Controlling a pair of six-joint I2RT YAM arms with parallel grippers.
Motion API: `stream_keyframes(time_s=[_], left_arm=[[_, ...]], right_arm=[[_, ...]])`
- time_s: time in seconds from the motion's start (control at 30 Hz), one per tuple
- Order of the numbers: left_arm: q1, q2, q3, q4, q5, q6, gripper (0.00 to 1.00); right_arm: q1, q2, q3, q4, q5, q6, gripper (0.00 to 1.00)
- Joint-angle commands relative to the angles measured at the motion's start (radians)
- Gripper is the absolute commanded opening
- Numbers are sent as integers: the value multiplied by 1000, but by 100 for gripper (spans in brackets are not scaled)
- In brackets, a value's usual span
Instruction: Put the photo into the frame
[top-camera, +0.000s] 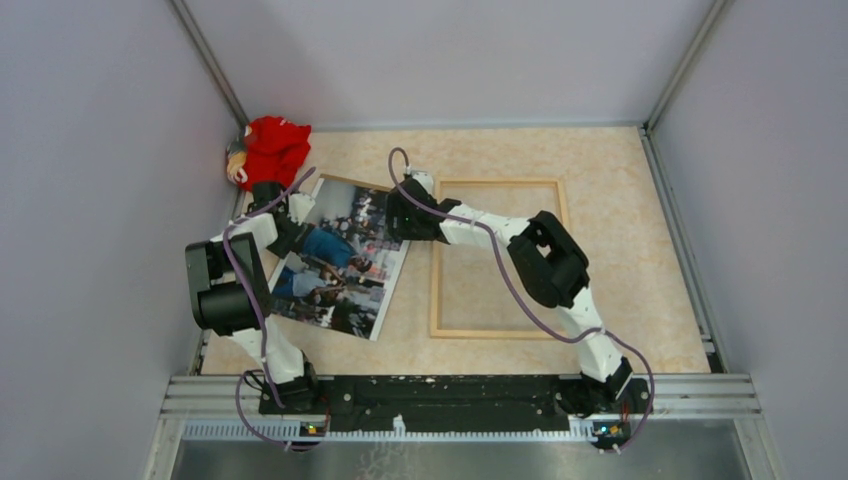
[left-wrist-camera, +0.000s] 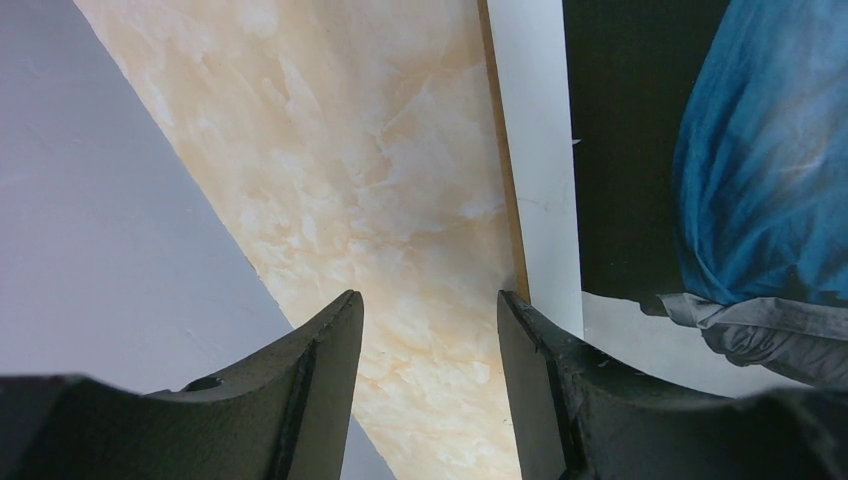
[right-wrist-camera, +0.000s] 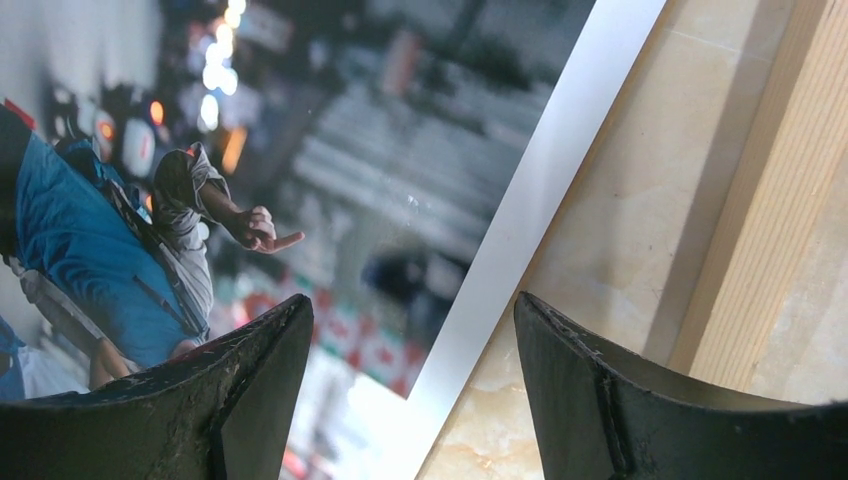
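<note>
The beige marbled table (top-camera: 620, 200) is filling the floor of the grey-walled cell, and both arms are reaching out over it from the near rail. The frame (top-camera: 500, 333), a thin light-wood rectangle, is lying flat on the right half of the table with its long sides running away from the arms and the table pattern showing through its middle. The photo (top-camera: 345, 270) is lying picture side up just to the left of the frame, outside it and turned a little askew, its far corner sitting near the frame's far left corner. A brown backing board (top-camera: 355, 183) is peeking out as a narrow strip along the photo's far edge. The right gripper (right-wrist-camera: 410, 300) is hanging low over the photo's right edge with its jaws spread wide, one finger sitting above the print and the other above the bare strip of table between photo and frame; whether either finger is touching down cannot be told. The left gripper (left-wrist-camera: 428, 300) is poised at the photo's left edge, its jaws likewise spread and gripping nothing, one finger standing over bare table and the other over the white border. A small doll in red clothing (top-camera: 272, 148) is lying in the far left corner, beyond the photo.
</note>
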Motion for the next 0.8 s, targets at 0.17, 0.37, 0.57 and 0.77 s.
stream_keyframes(time_s=[0.17,0.37,0.57,0.77], left_arm=[[-7,133,-79,-97,108,-29,60],[-9,136,-80,-96,108,-27,60],[-10,141,-77,-96,109,-27,60],[-11,140,-79,-95,111,-27,60]], right_arm=[[29,28,85,1,8,-40,73],[54,40,136,-26,51,-89,73],[77,47,178,-51,98,-137,73],[78,15,127,25,57,-121,73]])
